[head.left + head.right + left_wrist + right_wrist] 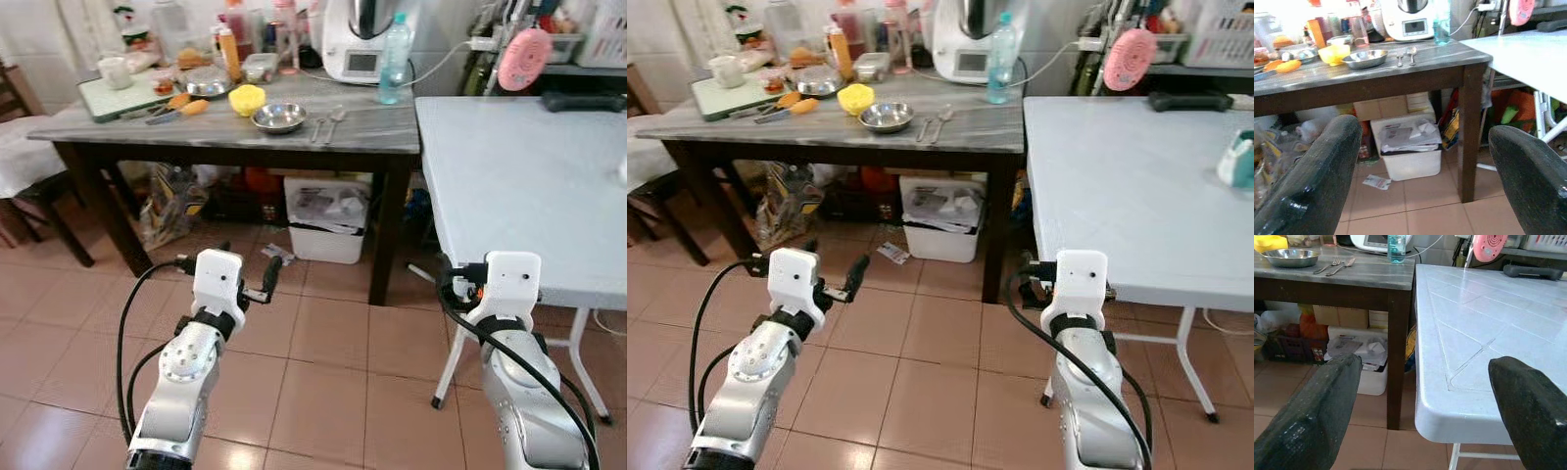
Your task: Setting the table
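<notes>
Both the left gripper [1425,181] and the right gripper [1425,406] hang empty above the floor, fingers spread wide. The steel bowl [279,117] sits far ahead on the dark table [382,135], the fork [318,128] and spoon [335,121] just right of it. The bowl looks light, stiff and slippery; pinching its rim seems best.

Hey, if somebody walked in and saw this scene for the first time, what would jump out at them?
Probably the crowded dark table, with a yellow bowl, a steel bowl, cutlery beside it and a water bottle near its right end. Next, the white table butted against it on the right. Both robot hands, the left hand and the right hand, hang open and empty above the tiled floor.
</notes>
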Controlling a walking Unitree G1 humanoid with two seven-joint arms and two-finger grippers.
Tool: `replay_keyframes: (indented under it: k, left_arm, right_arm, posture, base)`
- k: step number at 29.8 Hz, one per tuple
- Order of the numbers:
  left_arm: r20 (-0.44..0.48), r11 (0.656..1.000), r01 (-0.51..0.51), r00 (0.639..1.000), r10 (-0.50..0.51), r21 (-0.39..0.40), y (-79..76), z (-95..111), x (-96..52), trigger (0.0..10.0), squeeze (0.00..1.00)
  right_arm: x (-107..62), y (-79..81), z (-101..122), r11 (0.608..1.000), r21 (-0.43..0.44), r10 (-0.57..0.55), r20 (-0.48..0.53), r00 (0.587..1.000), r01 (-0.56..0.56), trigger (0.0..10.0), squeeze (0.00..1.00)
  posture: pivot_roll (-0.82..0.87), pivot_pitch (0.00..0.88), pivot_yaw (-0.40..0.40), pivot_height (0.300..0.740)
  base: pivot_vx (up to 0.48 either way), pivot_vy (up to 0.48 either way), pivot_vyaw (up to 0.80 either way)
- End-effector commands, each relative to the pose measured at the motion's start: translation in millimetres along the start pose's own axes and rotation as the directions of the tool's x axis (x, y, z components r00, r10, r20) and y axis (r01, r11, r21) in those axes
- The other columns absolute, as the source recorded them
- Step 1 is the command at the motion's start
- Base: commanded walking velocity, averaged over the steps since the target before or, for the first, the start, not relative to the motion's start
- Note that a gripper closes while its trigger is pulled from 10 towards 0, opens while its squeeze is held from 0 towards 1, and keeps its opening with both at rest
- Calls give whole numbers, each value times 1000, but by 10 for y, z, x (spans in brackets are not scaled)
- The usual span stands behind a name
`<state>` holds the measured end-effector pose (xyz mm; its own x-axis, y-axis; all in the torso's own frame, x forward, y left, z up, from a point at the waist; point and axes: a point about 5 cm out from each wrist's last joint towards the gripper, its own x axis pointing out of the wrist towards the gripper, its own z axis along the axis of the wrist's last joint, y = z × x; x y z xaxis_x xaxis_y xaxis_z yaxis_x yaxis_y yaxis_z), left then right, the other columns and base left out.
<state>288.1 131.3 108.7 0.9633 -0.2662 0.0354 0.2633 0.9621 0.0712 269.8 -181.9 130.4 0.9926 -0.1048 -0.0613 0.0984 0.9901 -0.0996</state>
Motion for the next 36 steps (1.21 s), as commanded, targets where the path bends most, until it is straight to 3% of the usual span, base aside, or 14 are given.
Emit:
replay_keyframes:
  k: [1,12,36]
  left_arm:
    - [9,1000,3,1000,-3,-1,12,28,18,10000,0]
    - [10,1000,17,1000,-17,-9,8,28,29,10000,0]
    - [11,999,34,999,-34,-29,9,25,47,10000,0]
  right_arm:
    - [14,37,56,1000,6,7,24,1000,-7,10000,0]
    - [8,36,64,1000,3,7,32,999,-7,10000,0]
    - [17,-20,101,999,-4,-33,60,998,33,10000,0]
  posture:
    - [-97,0,52,740]
    - [-99,0,52,740]
    - [-106,0,57,740]
  base:
    - [0,0,-694]
    - [0,-279,-63]
    - [0,-480,0]
